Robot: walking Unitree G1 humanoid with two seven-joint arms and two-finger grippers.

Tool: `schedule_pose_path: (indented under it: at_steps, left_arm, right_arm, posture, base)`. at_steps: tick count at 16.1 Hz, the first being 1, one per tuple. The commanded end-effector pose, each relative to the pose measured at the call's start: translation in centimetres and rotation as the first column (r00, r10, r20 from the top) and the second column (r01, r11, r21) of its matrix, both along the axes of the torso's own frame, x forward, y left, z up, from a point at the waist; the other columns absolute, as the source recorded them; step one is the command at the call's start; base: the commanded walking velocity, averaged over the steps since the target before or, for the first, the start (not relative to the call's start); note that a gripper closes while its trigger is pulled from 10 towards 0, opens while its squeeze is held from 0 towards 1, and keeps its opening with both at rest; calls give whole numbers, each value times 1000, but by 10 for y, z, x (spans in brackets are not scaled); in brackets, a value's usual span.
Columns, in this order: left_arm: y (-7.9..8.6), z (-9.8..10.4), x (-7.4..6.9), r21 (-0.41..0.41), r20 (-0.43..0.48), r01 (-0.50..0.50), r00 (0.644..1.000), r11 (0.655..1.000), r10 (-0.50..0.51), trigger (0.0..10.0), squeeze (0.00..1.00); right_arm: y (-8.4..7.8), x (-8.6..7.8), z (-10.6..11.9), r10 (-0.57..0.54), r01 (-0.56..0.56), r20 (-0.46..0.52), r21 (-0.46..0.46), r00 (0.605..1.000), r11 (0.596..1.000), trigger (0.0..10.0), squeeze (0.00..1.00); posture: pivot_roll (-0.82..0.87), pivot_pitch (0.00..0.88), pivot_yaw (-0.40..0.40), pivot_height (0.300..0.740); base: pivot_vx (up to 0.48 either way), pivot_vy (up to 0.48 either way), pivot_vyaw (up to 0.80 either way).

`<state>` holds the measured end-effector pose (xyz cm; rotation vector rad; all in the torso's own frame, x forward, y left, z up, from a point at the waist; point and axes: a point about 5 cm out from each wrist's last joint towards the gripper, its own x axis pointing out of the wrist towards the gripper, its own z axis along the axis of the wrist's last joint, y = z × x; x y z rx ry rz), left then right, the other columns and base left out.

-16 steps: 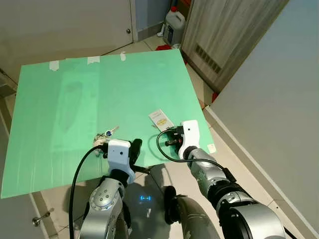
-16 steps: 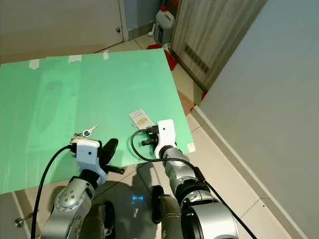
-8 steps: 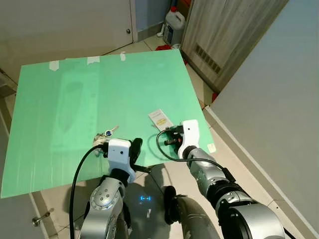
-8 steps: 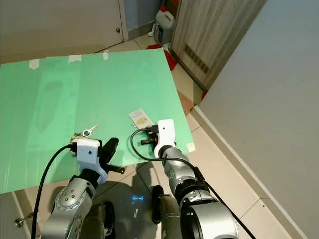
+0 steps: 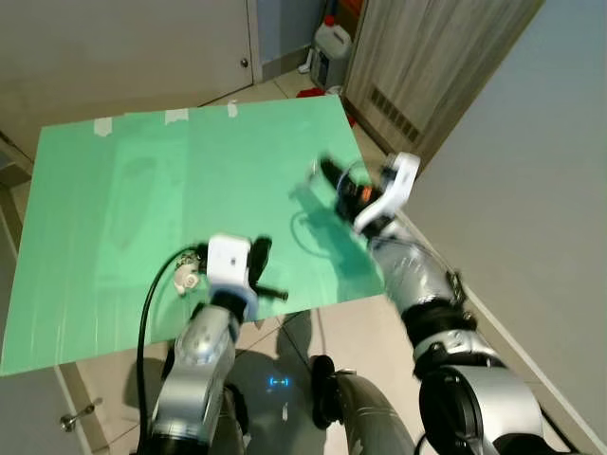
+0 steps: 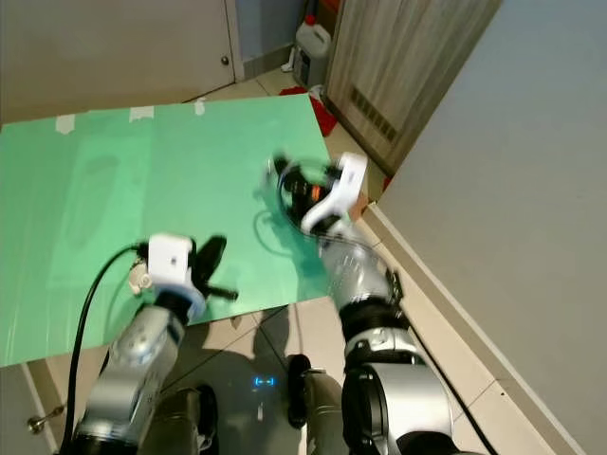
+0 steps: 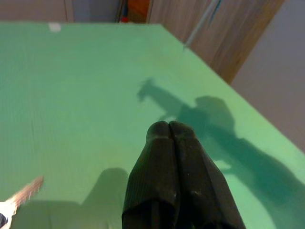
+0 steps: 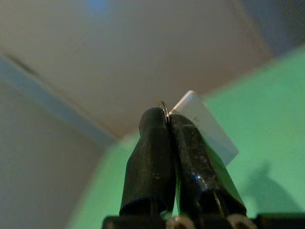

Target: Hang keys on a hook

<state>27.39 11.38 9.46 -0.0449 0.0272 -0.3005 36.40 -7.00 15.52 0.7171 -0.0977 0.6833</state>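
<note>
My right gripper [image 5: 324, 172] is raised above the right part of the green board [image 5: 133, 180], blurred by motion. In the right wrist view it [image 8: 164, 117] is shut on a thin metal key ring [image 8: 164, 106] with a white tag [image 8: 206, 128] hanging behind the fingers. My left gripper [image 5: 259, 252] hovers shut over the board's near edge, with nothing in it [image 7: 169, 128]. A small bunch of keys [image 5: 186, 276] lies on the board just left of the left wrist, partly hidden by it. One key tip [image 7: 25, 192] appears in the left wrist view.
The green board is taped at its far edge [image 5: 104, 124] and overhangs the tiled floor. Behind it are white doors [image 5: 123, 43], a white jug [image 5: 333, 42] and a wood-panelled door [image 5: 432, 66]. A grey wall [image 5: 531, 190] stands close on the right.
My right arm has swung up and forward, lifting the ring with the white tag off the board. The left arm has shifted slightly forward, now covering more of the keys.
</note>
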Motion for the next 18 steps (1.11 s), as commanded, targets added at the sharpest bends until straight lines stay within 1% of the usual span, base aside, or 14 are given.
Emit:
schedule_pose_path:
  at_steps: [1, 3, 5, 7, 8, 9, 10, 11, 12, 13, 14, 15, 17, 18]
  left_arm:
    - [2, -4, 4, -4, -11, 4, 1000, 1000, -4, 10000, 0]
    - [2, 1, 11, -1, 10, 9, 1000, 1000, -9, 10000, 0]
    - [1, 10, 22, -3, 44, 21, 999, 1000, -21, 10000, 0]
    - [-1, 18, 30, -1, 74, 28, 997, 1000, -28, 10000, 0]
    - [-5, 32, 40, -7, 124, 32, 992, 999, -31, 10000, 0]
    - [-7, 35, 43, -7, 136, 33, 990, 999, -31, 10000, 0]
    - [-9, 38, 46, -6, 149, 34, 988, 999, -33, 10000, 0]
    - [-12, 39, 48, -6, 153, 40, 987, 999, -38, 10000, 0]
    - [-15, 39, 49, -10, 156, 50, 987, 999, -48, 10000, 0]
    - [-17, 38, 49, -25, 150, 57, 987, 998, -52, 10000, 0]
    - [-17, 37, 49, -31, 147, 58, 988, 998, -53, 10000, 0]
    - [-20, 32, 48, -39, 131, 82, 988, 996, -76, 10000, 0]
    - [-22, 24, 45, -44, 109, 104, 989, 994, -98, 10000, 0]
    - [-22, 16, 41, -54, 87, 106, 991, 993, -101, 10000, 0]
  right_arm:
    - [-1, -2, 24, 76, -85, 86, 107, 993, 991, 10000, 0]
    - [-4, -6, 45, 119, -149, 174, 171, 978, 974, 10000, 0]
    - [-11, -15, 77, 138, -219, 328, 227, 935, 949, 10000, 0]
    - [-20, -16, 93, 84, -194, 371, 268, 925, 944, 10000, 0]
    - [-33, -18, 105, -9, -105, 412, 253, 911, 962, 10000, 0]
    - [-35, -19, 106, -30, -76, 423, 231, 906, 970, 10000, 0]
    - [-40, -19, 101, -87, 11, 392, 191, 916, 982, 10000, 0]
    - [-45, -17, 93, -196, 179, 380, 80, 904, 981, 10000, 0]
    - [-52, -17, 84, -265, 273, 354, 28, 897, 962, 10000, 0]
    - [-59, -20, 75, -314, 332, 329, 1, 890, 943, 10000, 0]
    - [-61, -22, 72, -330, 353, 326, -13, 886, 936, 10000, 0]
    - [-67, -26, 55, -362, 399, 291, -78, 886, 914, 10000, 0]
    - [-70, -33, 39, -386, 430, 259, -139, 885, 892, 10000, 0]
    - [-68, -40, 24, -378, 411, 194, -178, 905, 894, 10000, 0]
  posture:
    - [166, 154, -64, 740]
    - [167, 137, -61, 740]
    - [171, 98, -51, 740]
    - [170, 76, -45, 740]
    - [156, 35, -30, 740]
    - [153, 33, -28, 740]
    - [145, 21, -24, 740]
    - [139, 16, -18, 740]
    - [124, 17, -12, 740]
    - [115, 18, -4, 740]
    - [111, 18, -2, 740]
    - [101, 18, 2, 740]
    - [74, 28, 8, 740]
    - [70, 29, 9, 740]
  base:
    - [0, 0, 0]
    - [0, 0, 0]
    - [0, 0, 0]
    - [0, 0, 0]
    - [0, 0, 0]
    - [0, 0, 0]
    - [0, 0, 0]
    - [0, 0, 0]
    - [0, 0, 0]
    - [0, 0, 0]
    - [0, 0, 0]
    - [0, 0, 0]
    - [0, 0, 0]
    - [0, 0, -800]
